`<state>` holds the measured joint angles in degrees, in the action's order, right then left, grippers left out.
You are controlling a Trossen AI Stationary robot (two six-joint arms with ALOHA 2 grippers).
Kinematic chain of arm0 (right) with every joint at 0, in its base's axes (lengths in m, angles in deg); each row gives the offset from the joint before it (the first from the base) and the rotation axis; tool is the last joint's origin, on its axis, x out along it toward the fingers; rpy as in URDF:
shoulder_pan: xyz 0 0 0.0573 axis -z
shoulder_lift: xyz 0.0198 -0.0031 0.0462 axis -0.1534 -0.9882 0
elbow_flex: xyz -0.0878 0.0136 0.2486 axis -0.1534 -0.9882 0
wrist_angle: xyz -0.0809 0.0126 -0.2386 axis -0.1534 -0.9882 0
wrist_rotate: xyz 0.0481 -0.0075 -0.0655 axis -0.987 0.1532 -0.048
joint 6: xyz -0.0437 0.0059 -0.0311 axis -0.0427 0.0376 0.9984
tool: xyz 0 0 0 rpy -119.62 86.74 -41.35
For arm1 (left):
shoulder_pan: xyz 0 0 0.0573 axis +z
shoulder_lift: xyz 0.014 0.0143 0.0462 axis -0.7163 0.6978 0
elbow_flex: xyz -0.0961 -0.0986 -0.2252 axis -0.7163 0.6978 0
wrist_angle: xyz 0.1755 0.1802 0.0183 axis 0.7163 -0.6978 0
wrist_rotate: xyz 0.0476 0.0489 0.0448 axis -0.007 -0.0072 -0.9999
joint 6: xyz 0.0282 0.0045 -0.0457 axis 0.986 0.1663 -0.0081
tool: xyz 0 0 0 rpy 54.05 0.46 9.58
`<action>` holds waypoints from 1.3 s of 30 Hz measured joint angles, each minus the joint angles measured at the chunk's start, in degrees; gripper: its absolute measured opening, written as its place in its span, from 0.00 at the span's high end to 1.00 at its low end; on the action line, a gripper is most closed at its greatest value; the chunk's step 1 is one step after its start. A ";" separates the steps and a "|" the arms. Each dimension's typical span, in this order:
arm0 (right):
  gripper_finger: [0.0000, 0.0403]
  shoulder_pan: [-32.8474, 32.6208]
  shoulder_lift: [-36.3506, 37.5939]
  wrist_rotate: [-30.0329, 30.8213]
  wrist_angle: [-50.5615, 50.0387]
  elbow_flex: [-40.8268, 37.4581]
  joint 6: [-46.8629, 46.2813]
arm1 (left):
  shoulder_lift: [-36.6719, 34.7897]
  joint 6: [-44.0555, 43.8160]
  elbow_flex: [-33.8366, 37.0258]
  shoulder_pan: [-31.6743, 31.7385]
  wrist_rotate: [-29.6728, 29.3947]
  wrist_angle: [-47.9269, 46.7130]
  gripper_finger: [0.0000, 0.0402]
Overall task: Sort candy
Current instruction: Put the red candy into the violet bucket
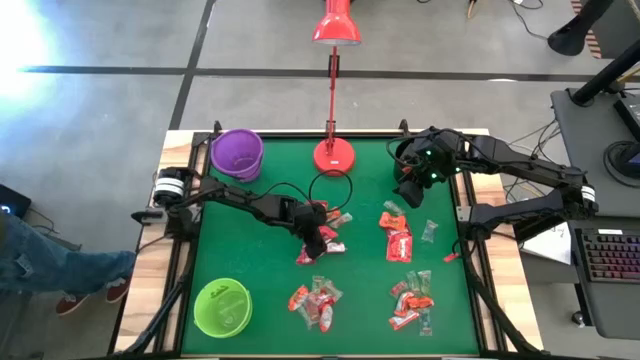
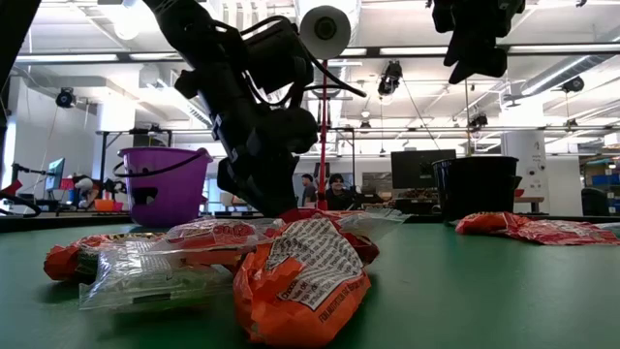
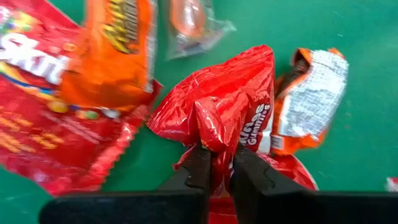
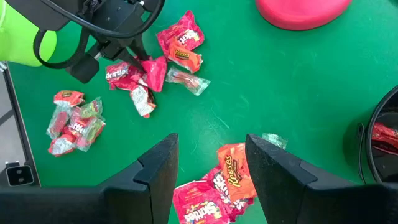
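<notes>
Crinkled red foil is pinched between the left gripper's (image 3: 216, 167) jaws: they have closed down on the gathered top of a red gummies packet (image 3: 224, 106), which bulges and creases above the dark fingers. This looks like the grasp step of a pick, with the lift not yet made. The packet sits in a small cluster near the middle of the green surface (image 1: 365, 160), touching an orange peanut-butter-cup wrapper (image 3: 112, 50) and a flat red Skittles bag (image 3: 37, 112); another orange packet with a white printed back (image 3: 311, 99) lies just beside it.

The next move, as I judge it, calls for a straight lift so the neighbours do not drag along, then a carry to one of the containers: the purple bucket (image 1: 237, 153) at the far left or the lime-green bowl (image 1: 222, 306) at the near left. Which one suits red packets cannot be told.

The rest of the candy lies in loose heaps: one near the centre (image 1: 315, 302), one at the near right (image 1: 412, 298), and a red pile right of centre (image 1: 397, 240). The wrappers are thin, glossy and slippery, some clear.

The right gripper (image 4: 211, 168) hovers high at the far right, jaws partly open and holding nothing. A red lamp base (image 1: 333, 155) stands at the far edge.
</notes>
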<state>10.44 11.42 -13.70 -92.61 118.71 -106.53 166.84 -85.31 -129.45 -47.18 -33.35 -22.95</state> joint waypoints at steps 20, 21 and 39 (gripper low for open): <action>0.56 -0.01 0.00 0.02 -0.05 -0.02 1.47 | -18.26 -0.10 0.24 -1.09 -8.86 -8.15 1.00; 0.56 0.00 0.00 0.02 -0.03 -0.02 1.47 | -20.06 -0.12 0.24 -1.09 -11.07 -10.66 1.00; 0.56 -0.02 -0.17 10.65 0.73 -0.02 2.51 | -43.45 -7.63 0.17 0.97 -47.54 -40.55 1.00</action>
<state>10.42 11.25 -3.04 -91.87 118.68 -104.02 123.38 -92.94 -129.27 -46.21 -80.89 -63.50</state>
